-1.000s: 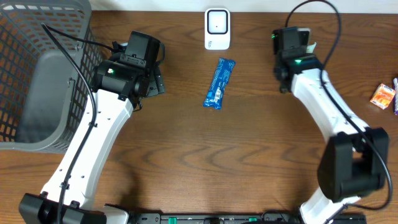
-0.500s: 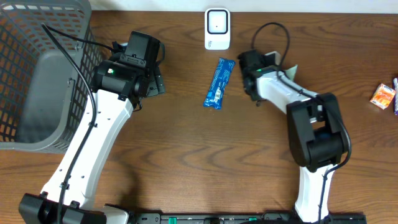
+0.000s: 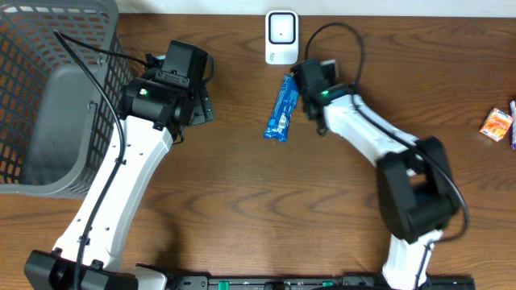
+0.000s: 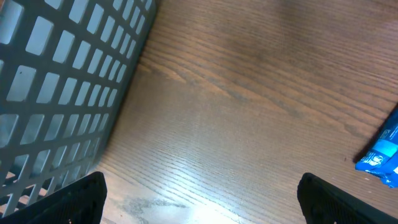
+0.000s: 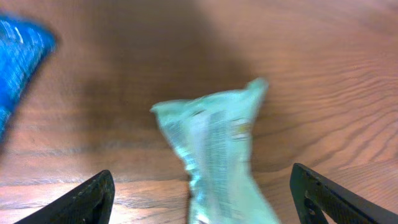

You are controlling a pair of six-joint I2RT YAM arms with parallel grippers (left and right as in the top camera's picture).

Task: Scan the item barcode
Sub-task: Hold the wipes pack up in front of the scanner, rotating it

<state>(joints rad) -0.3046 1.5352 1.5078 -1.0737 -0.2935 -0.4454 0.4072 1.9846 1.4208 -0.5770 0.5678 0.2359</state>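
A pale green packet (image 5: 214, 155) lies blurred between the spread fingers of my right gripper (image 5: 205, 199), and neither fingertip touches it. In the overhead view the right gripper (image 3: 303, 78) sits just right of a blue packet (image 3: 284, 107), below the white scanner (image 3: 281, 36); the green packet is hidden under the gripper there. The blue packet's end shows at the top left of the right wrist view (image 5: 18, 50). My left gripper (image 3: 198, 103) is open over bare wood (image 4: 199, 208), with the blue packet (image 4: 382, 155) at the right edge of its view.
A grey mesh basket (image 3: 48, 97) fills the left end of the table and the left side of the left wrist view (image 4: 56, 93). An orange packet (image 3: 496, 125) lies at the far right edge.
My right arm swung left from the far right to beside the blue packet. The green packet moved along with it. The left arm stayed still.
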